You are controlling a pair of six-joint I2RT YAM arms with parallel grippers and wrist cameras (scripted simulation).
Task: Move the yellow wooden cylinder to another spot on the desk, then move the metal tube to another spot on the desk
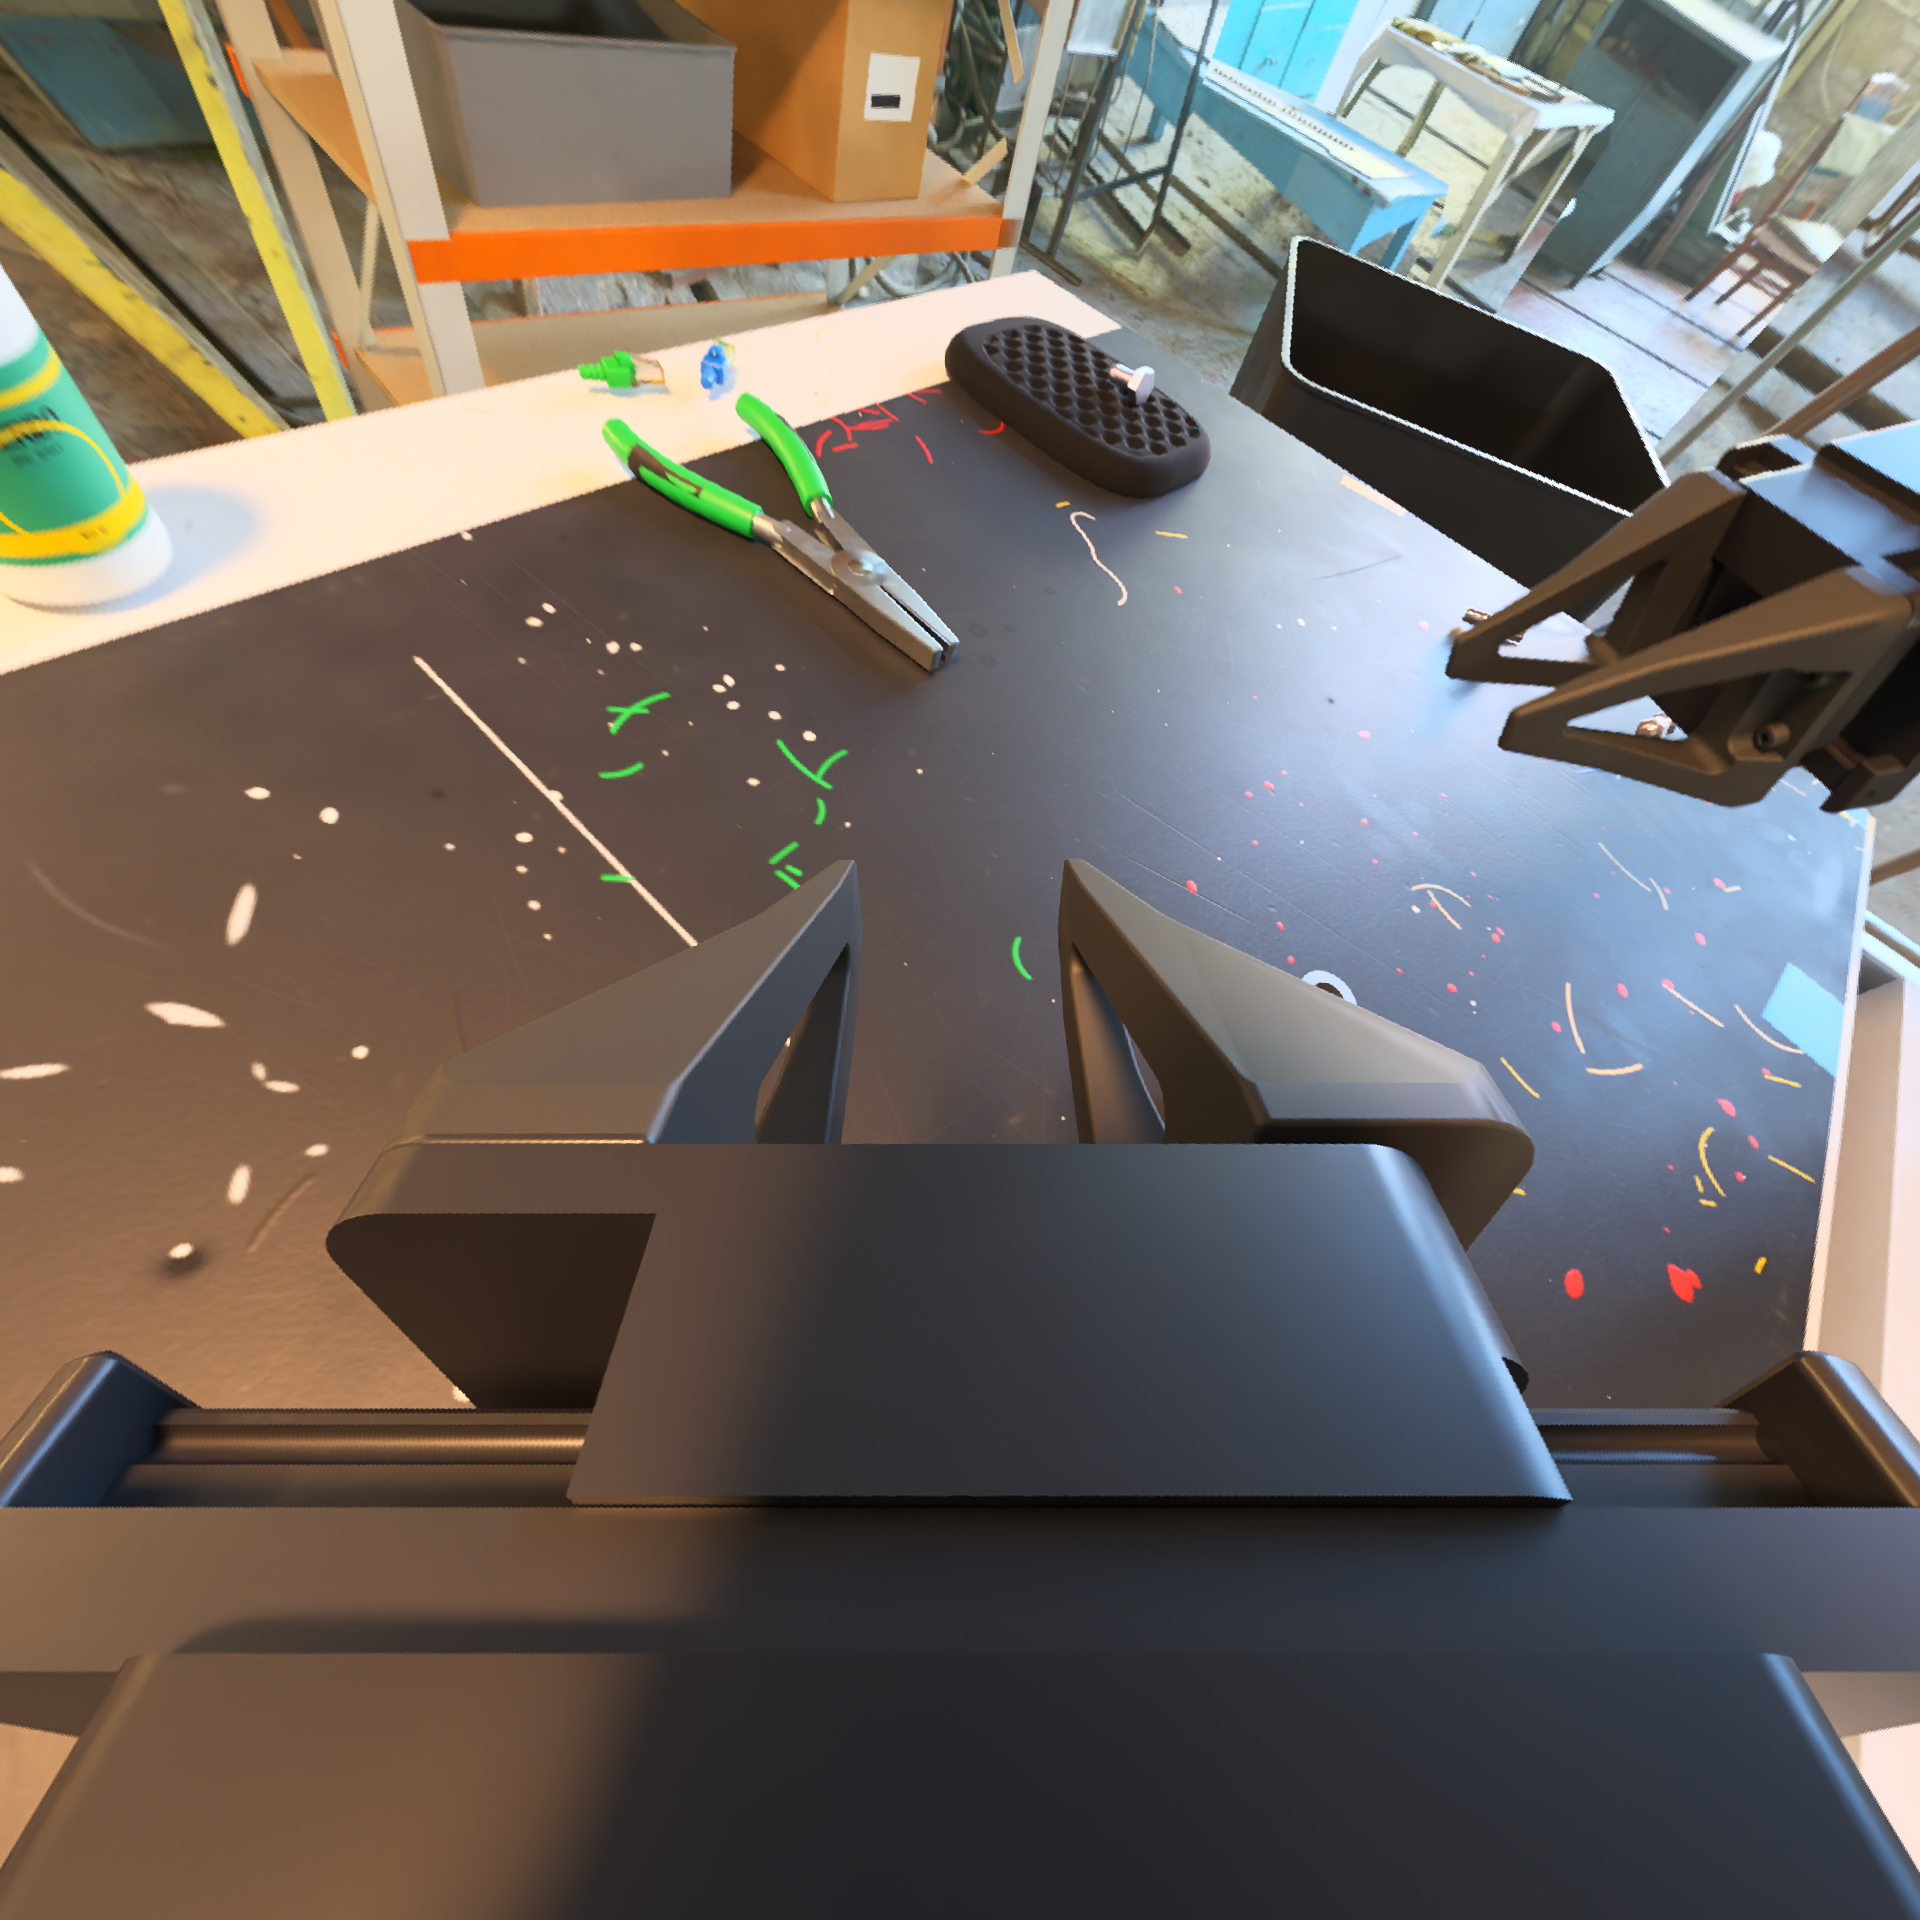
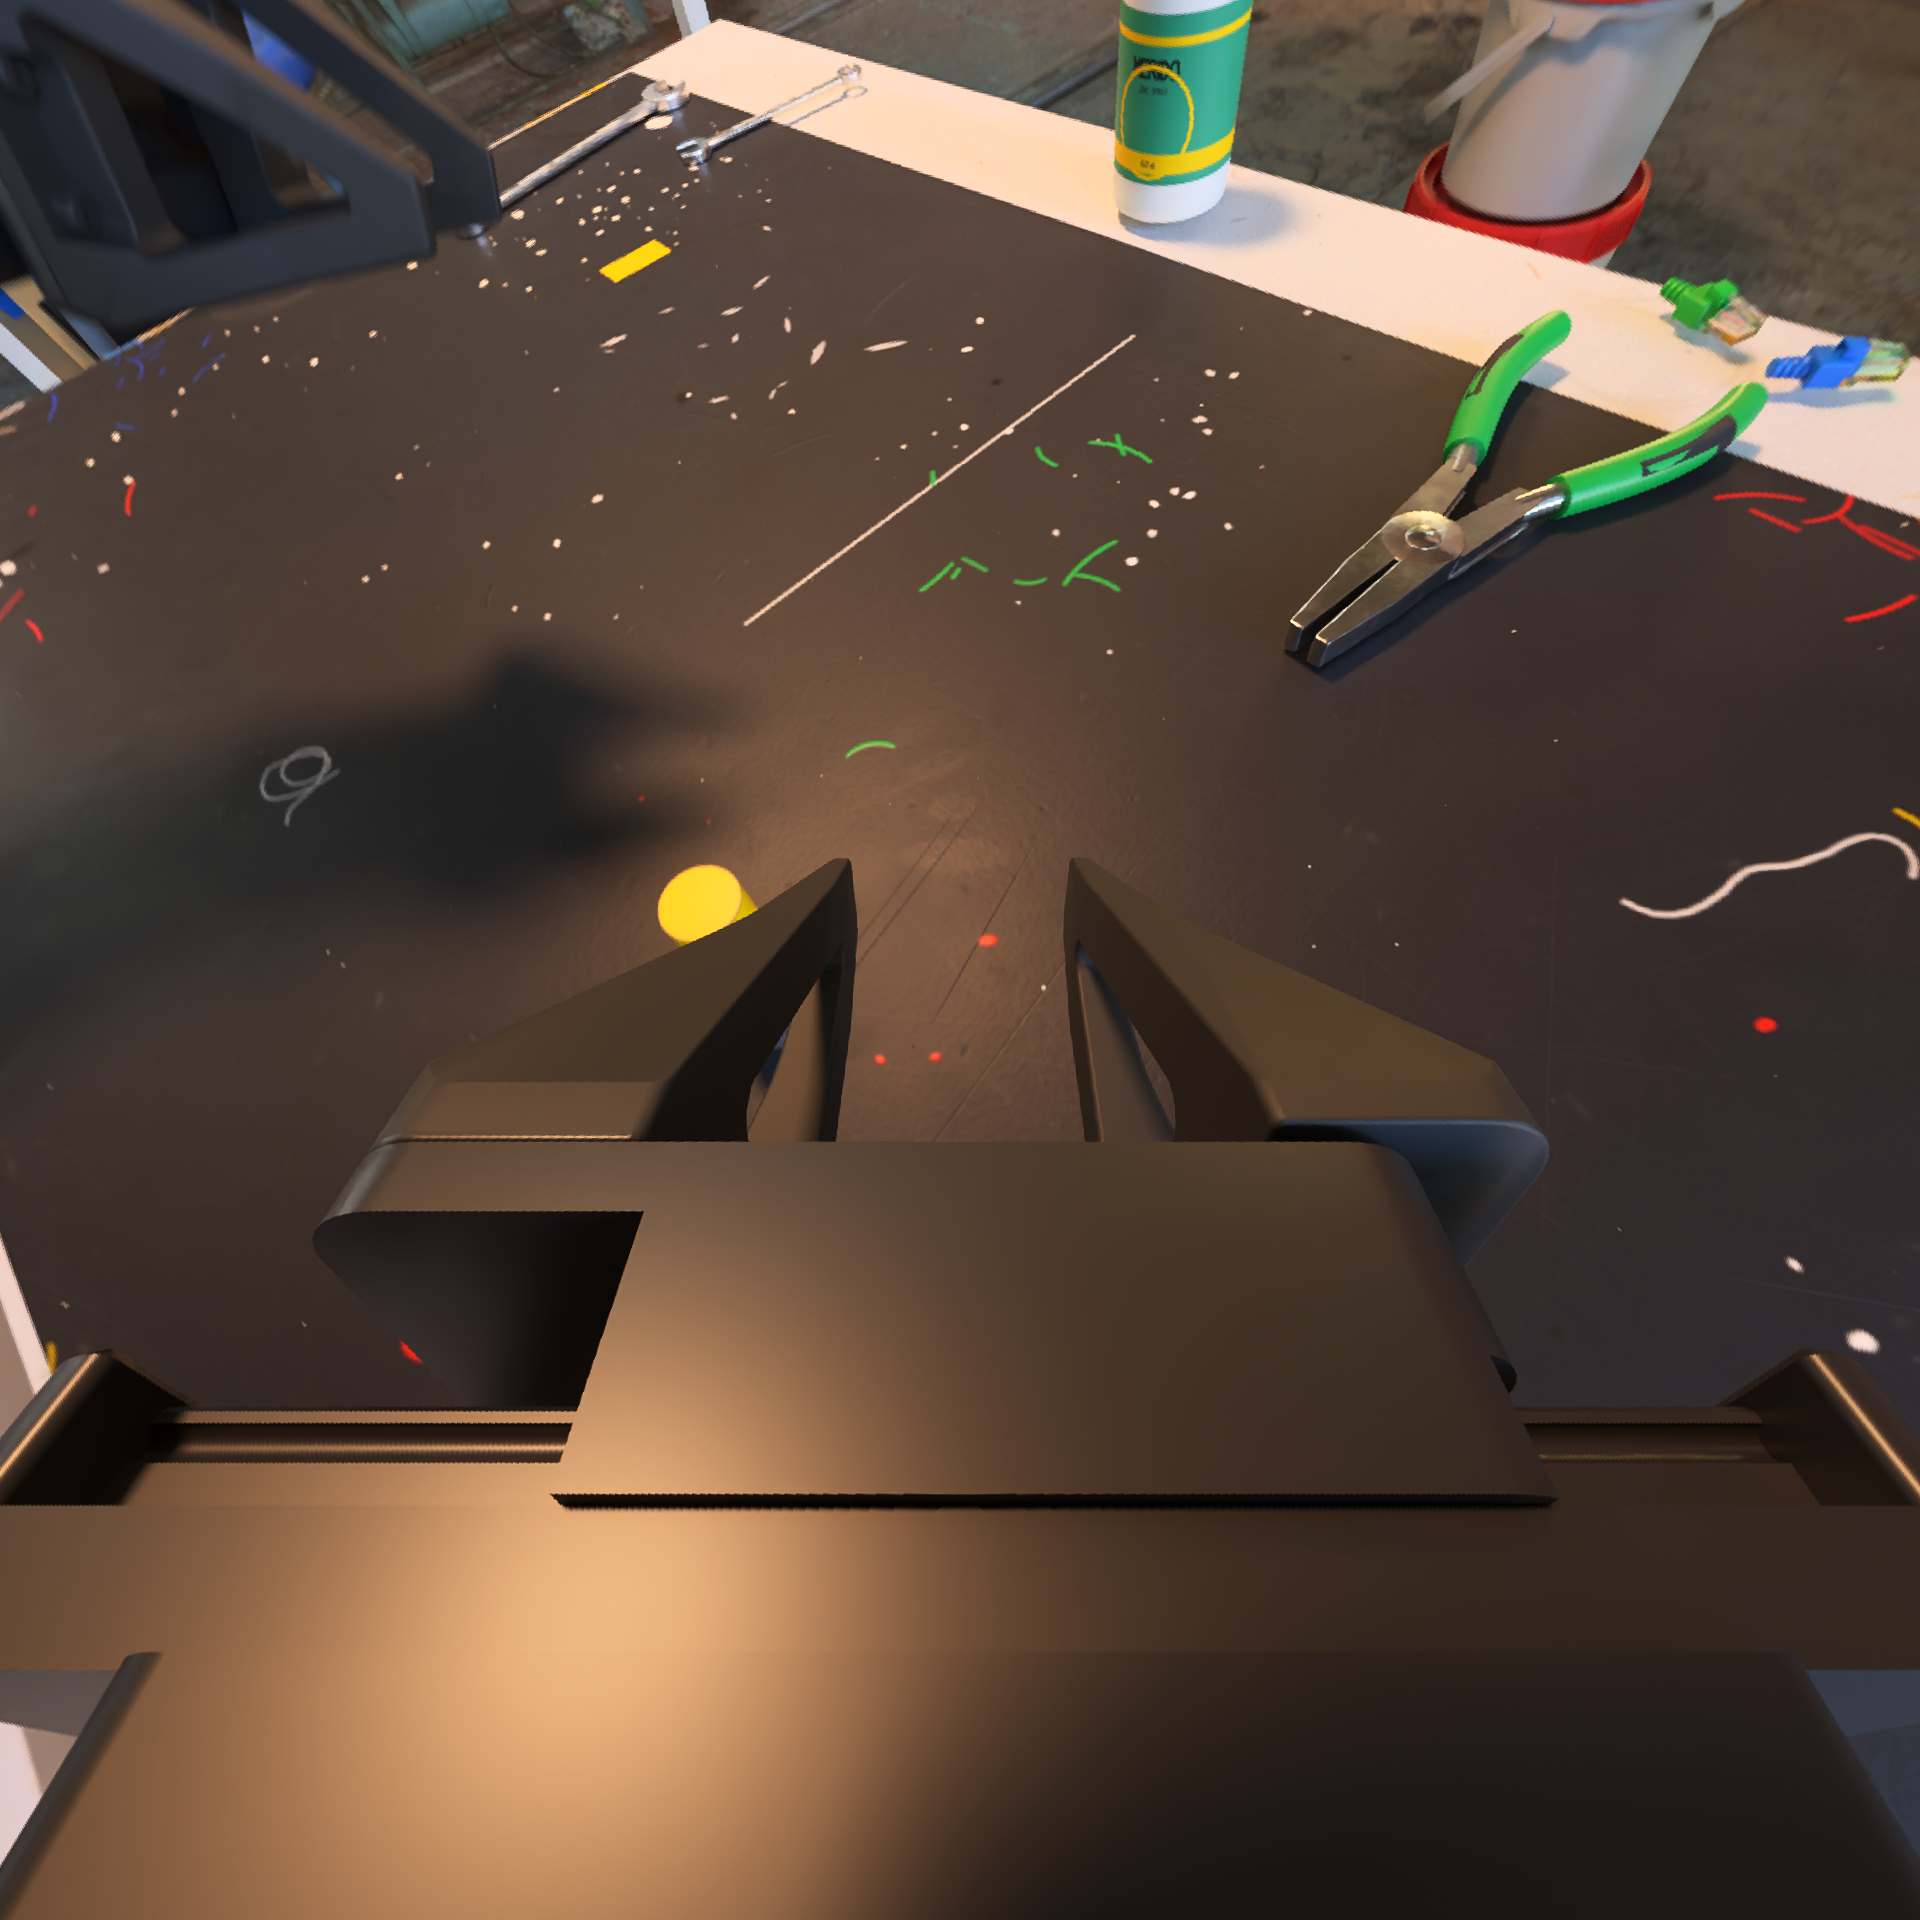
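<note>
Presently, findings by item:

Left gripper [image 1: 958,883]: jaws stand parted with a clear gap; only bare worktop shows between them; nothing is held or touched.

Right gripper [image 2: 961,883]: jaws parted to about the same width; the gap holds nothing, with paint-flecked worktop visible through it.

Yellow wooden cylinder [image 2: 702,902]: lies on the worktop just outside the right gripper, at the outer side of the finger on the picture's left; its round end face is towards the camera and the rest is hidden behind that finger. Whether it touches the finger cannot be told. It is not between the jaws.

Metal tube: not identifiable in either view.

Worktop [image 1: 312,935]: dark mat with white, green, red and yellow paint marks, bordered by a white edge.

Pliers [image 1: 790,530]: green-handled, lying flat near the far white edge, handles spread, nose closed, well apart from both grippers.

Bottle [image 2: 1179,104]: white with green and yellow bands, upright on the white border.

Connectors: one green [image 1: 620,370] and one blue [image 1: 716,366], on the white border beyond the pliers.

Perforated black pad [image 1: 1075,407]: rests on the far part of the mat, a small bolt [image 1: 1132,379] on it.

Black bin [image 1: 1444,384]: at the far corner, beside the pad.

Wrenches [image 2: 592,140]: two, lying close together near the worktop's far edge in the right wrist view.
</note>
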